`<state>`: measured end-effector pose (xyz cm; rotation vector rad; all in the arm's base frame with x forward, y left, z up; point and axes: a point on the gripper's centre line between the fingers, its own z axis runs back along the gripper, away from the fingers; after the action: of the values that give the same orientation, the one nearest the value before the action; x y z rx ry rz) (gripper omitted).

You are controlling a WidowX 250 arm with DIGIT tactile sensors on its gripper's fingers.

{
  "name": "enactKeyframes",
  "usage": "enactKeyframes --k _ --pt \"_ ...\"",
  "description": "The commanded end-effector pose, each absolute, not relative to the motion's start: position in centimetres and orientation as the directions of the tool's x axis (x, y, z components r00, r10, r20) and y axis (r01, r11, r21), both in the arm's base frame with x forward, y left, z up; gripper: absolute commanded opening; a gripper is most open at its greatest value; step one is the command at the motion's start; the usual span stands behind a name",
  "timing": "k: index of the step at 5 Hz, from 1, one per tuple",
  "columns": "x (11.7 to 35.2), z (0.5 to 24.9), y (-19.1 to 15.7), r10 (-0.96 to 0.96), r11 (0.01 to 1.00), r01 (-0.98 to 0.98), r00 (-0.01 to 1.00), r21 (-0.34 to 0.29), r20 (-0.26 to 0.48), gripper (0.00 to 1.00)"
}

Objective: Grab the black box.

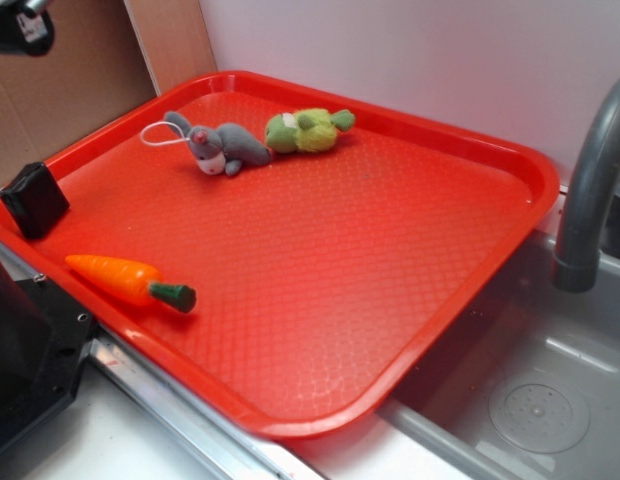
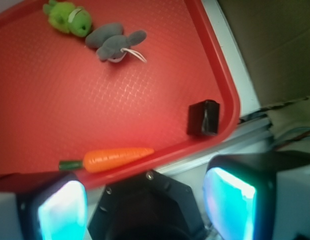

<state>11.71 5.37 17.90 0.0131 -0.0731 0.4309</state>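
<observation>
Red tray [image 1: 470, 290] sits on the table beside a sink basin [image 1: 550, 400] and grey faucet [image 1: 590, 180]. Black box [image 1: 33, 199] rests in the tray's corner nearest the robot base, leaning against or just touching the raised rim; judged to be kept from sliding outward by that rim. In the wrist view the black box [image 2: 204, 118] shows one broad face and a narrow edge, so it appears tilted rather than flat on the floor of the tray.

Box is near cube-like, no strong long axis. Its slightly taller side runs roughly up the rim; the broad face turns toward the tray's middle.

Toy carrot [image 1: 128, 280] lies near the box along the same rim, well clear of it, green stem end pointing away from the box. Grey plush rabbit [image 1: 218, 145] and green plush [image 1: 308, 130] lie touching at the far edge, well apart from the box.

End effector [image 2: 145, 200] hangs outside the tray rim, above the table edge, fingers spread wide and holding nothing. Box lies ahead and to its right in the wrist view. Approach not yet made; the rim close behind the box likely limits finger room on that side.
</observation>
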Motion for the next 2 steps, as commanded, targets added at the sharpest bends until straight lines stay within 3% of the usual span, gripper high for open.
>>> enactKeyframes --k 1,2 --pt "10.0 14.2 9.8 0.514 0.848 -0.527 0.845 0.062 0.146 1.0" --pt "9.5 12.2 11.5 0.501 0.851 -0.518 0.849 0.083 0.166 1.0"
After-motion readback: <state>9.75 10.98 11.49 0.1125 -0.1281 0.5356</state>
